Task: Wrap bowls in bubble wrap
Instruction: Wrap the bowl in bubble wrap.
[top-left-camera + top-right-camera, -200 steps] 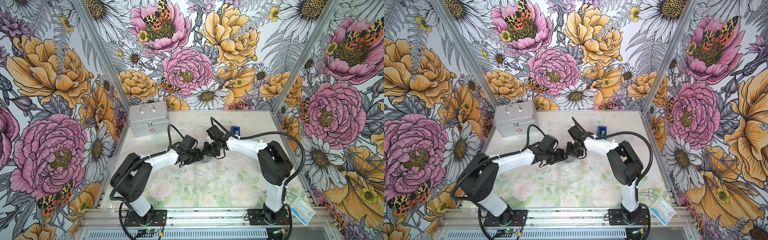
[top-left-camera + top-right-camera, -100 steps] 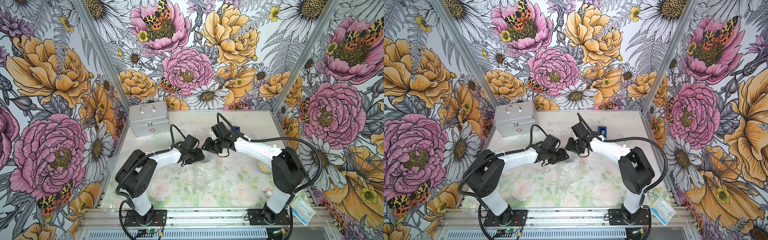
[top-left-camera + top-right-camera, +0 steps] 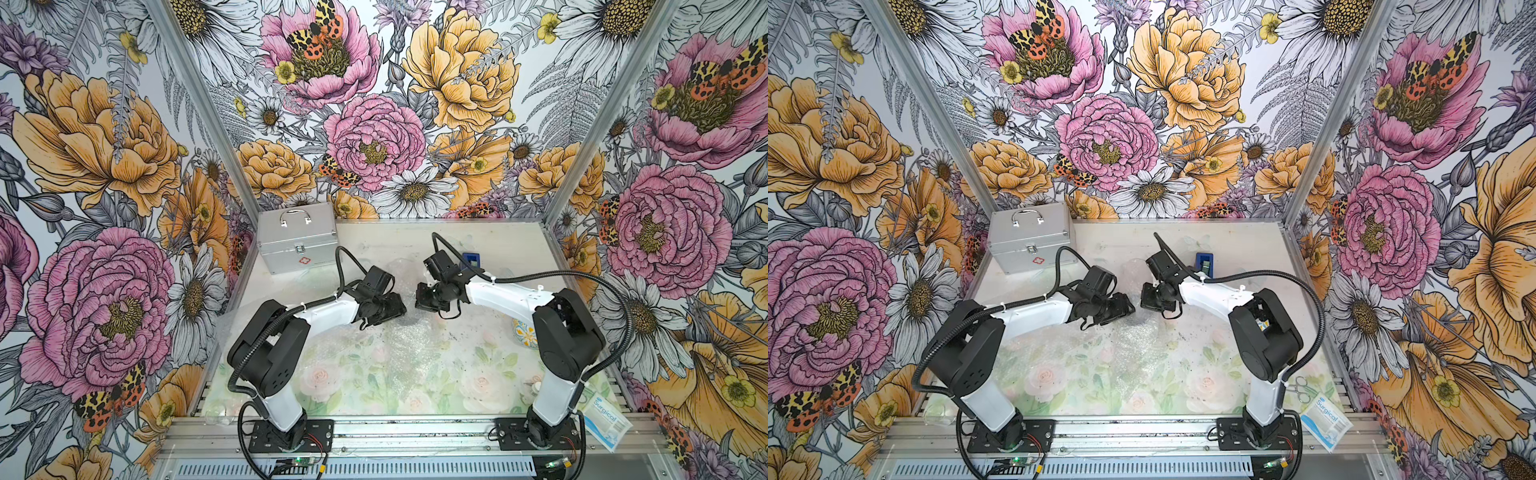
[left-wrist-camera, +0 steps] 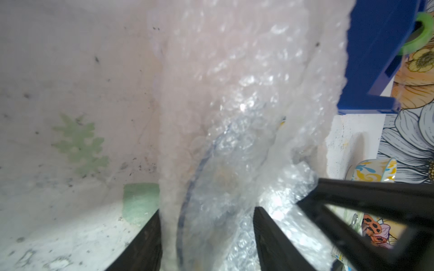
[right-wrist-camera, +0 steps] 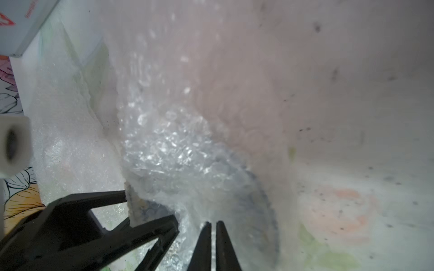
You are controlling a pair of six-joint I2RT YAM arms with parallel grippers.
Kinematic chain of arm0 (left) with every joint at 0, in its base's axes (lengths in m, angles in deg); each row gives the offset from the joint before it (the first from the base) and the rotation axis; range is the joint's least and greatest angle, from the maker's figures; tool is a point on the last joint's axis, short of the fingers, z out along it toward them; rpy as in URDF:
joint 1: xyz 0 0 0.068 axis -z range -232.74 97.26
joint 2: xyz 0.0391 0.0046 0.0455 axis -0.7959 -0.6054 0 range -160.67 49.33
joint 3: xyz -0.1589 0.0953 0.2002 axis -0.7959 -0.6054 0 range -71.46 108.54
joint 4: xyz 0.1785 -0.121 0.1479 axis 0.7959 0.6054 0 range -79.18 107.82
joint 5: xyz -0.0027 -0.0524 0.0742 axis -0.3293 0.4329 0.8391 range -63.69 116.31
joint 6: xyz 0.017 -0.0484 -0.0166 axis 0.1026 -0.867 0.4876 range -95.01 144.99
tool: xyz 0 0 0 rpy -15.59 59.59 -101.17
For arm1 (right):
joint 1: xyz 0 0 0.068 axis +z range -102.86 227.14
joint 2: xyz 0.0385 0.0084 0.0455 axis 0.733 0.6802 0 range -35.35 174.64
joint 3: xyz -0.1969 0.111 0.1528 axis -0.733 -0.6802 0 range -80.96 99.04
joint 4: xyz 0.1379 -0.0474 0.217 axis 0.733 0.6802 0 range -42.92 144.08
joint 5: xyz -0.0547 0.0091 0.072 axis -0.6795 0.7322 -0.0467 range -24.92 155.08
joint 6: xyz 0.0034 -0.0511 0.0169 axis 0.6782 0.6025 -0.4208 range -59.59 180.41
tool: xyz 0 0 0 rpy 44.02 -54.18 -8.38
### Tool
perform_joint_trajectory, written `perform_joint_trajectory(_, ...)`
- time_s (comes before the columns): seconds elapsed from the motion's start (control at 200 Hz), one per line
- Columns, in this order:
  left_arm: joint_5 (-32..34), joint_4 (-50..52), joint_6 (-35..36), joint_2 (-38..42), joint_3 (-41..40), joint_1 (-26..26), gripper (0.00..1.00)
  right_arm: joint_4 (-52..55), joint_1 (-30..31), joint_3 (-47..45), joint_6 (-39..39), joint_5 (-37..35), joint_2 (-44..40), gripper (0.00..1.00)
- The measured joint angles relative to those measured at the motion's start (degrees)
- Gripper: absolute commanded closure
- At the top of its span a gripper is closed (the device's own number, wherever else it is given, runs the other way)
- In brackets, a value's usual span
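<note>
In a top view, bubble wrap lies at the centre of the surface, between left claw and right claw.

Left wrist: the left jaws are part open around the wrapped bowl, probably brittle and slippery.

Right wrist: the right jaws are together. The limp wrap's loose edge seems the best place to pinch.
</note>
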Motion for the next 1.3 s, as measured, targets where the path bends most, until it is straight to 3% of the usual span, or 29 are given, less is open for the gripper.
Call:
perform_joint_trajectory(0.14,0.0,0.2,-0.6,3.7,-0.2,-2.0,0.28,0.1,2.3,1.4,0.2,0.7,3.2,0.94)
perform_joint_trajectory(0.32,0.0,-0.7,-1.1,3.8,-0.5,-2.9,0.27,0.2,2.3,3.0,0.2,0.9,3.7,0.94)
perform_joint_trajectory(0.615,-1.6,-1.9,-1.7,-4.5,-0.3,-2.9,0.37,-0.6,2.3,1.3,-1.0,0.9,3.0,0.88)
perform_joint_trajectory(0.73,-2.7,-3.1,-1.8,-5.2,0.2,-2.6,0.45,-0.6,2.1,0.6,-1.4,0.9,2.2,0.82)
perform_joint_trajectory(0.83,-3.4,-3.8,-2.1,-5.7,0.4,-2.4,0.46,-0.7,2.1,0.6,-1.6,0.9,1.6,0.8)
perform_joint_trajectory(1.046,-4.3,-3.5,-3.5,-4.9,0.1,-2.7,0.36,-0.9,2.1,0.6,-1.6,1.4,1.4,0.83)
perform_joint_trajectory(1.301,-4.3,-4.0,-6.6,3.4,-1.8,-3.4,0.18,-1.6,2.2,0.6,-1.6,2.9,1.6,0.84)
